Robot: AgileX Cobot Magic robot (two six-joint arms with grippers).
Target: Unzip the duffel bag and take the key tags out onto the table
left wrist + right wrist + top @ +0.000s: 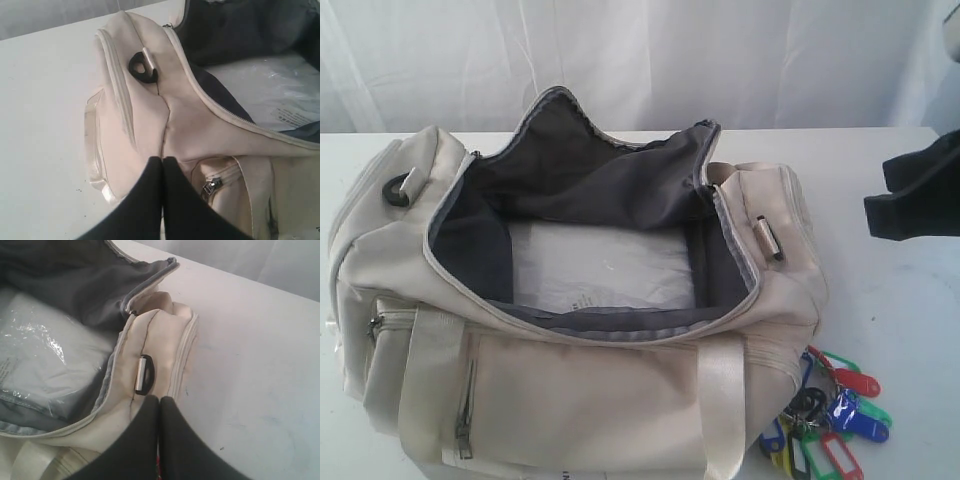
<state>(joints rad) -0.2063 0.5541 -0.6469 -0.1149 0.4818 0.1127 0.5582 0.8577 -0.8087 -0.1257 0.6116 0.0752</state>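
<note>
The cream-white duffel bag lies on the white table with its main zip wide open, showing grey lining. The key tags, a bunch in red, blue, green and yellow, rest on the table by the bag's front right corner. My left gripper is shut and empty, held up short of the bag's left end near a side-pocket zip pull. My right gripper is shut and empty off to the right of the bag. Its black body shows at the right edge of the exterior view.
A flat plastic-wrapped packet lies at the bottom of the bag. Black D-rings sit at both ends. White curtains hang behind the table. Bare table top stretches right of the bag and left of it.
</note>
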